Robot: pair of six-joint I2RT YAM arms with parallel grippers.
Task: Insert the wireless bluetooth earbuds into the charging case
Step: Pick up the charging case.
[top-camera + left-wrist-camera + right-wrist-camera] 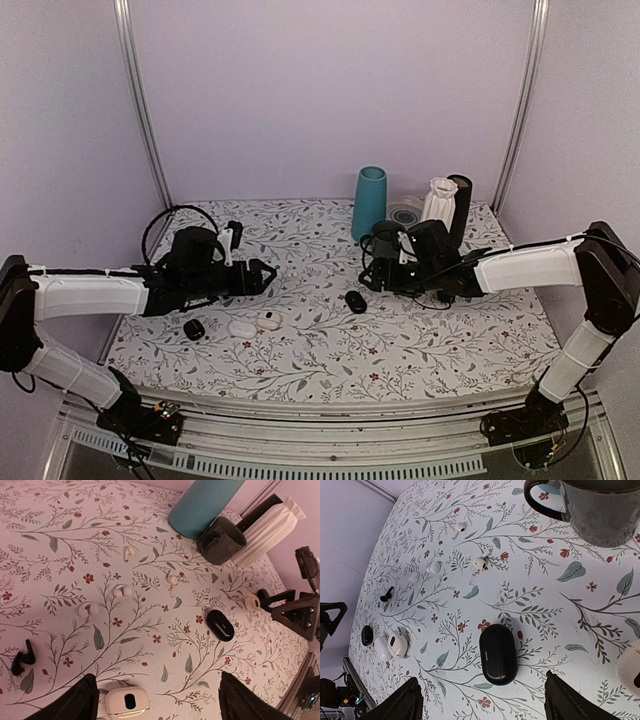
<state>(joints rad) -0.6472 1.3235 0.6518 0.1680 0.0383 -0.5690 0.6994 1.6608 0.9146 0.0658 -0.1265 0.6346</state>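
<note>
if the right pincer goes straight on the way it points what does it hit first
Probably the black oval case, lying centred ahead of the right pincer; depth is unclear.

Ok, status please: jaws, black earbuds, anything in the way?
Jaws open on left gripper and right gripper, both empty. Target black earbuds lying loose, untouched. Scattered white earbuds nearby; black oval case in front of right gripper.

Right end effector (481, 692): fingers spread wide, nothing gripped. Black oval case (497, 655) lies flat on floral surface (545, 605) just ahead. White earbud (480, 563) beyond; grey mug (600, 510) top right.
</note>
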